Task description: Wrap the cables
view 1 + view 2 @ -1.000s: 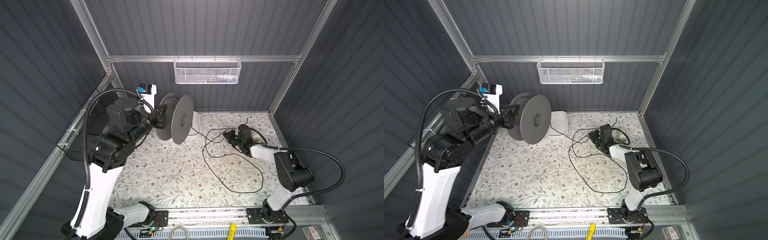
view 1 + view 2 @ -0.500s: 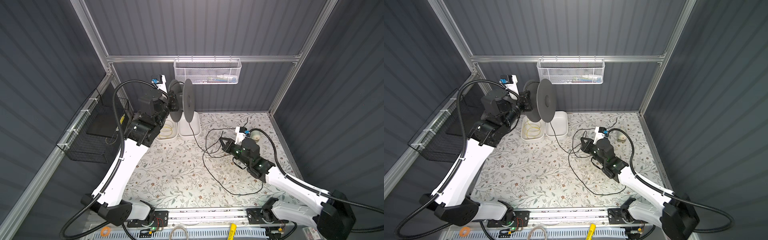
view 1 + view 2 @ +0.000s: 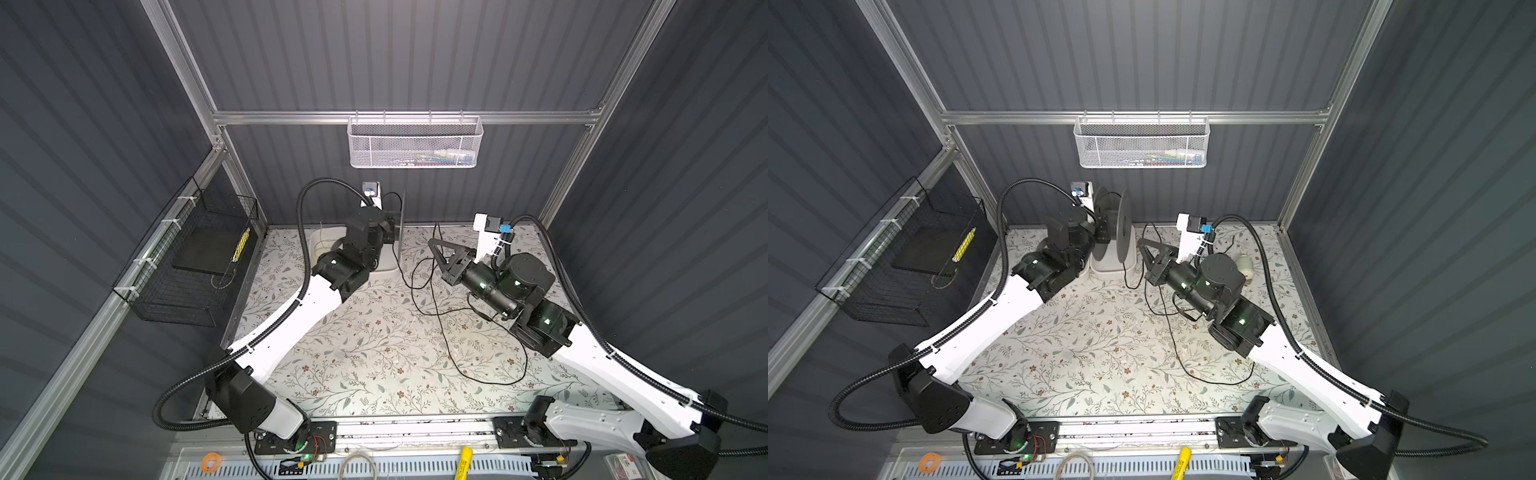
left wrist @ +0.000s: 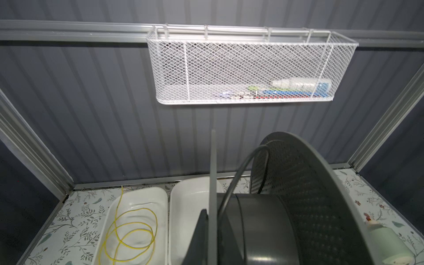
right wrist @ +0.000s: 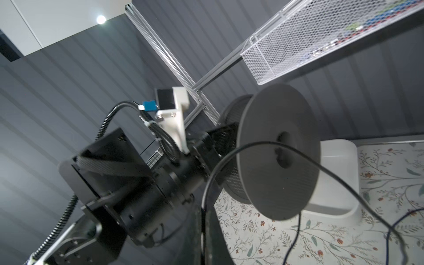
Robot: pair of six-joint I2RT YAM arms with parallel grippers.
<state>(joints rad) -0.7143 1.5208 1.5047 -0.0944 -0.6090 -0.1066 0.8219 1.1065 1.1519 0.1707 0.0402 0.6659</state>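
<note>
1. Grippers: two are counted. The left gripper (image 3: 1102, 235) is closed tight on one thin side disc of the single grey spool (image 3: 1121, 224), which is held upright over a white tray (image 3: 1113, 266); contact between spool and tray cannot be told.
2. The right gripper (image 3: 432, 245) is pressed fully together, and the cable (image 5: 263, 143) is pinched between its fingers.
3. One black cable is counted. Part of it is arched up between the spool's two discs, and the rest is spread in loose loops across the flowered table (image 3: 353, 353), between the spool and the right arm.
4. Two white trays are set side by side; one yellow wire coil (image 4: 135, 209) is laid in the second tray (image 4: 107, 220).
5. Two baskets are hung on the walls: one white basket (image 3: 413, 145) and one black basket (image 3: 187, 266).
</note>
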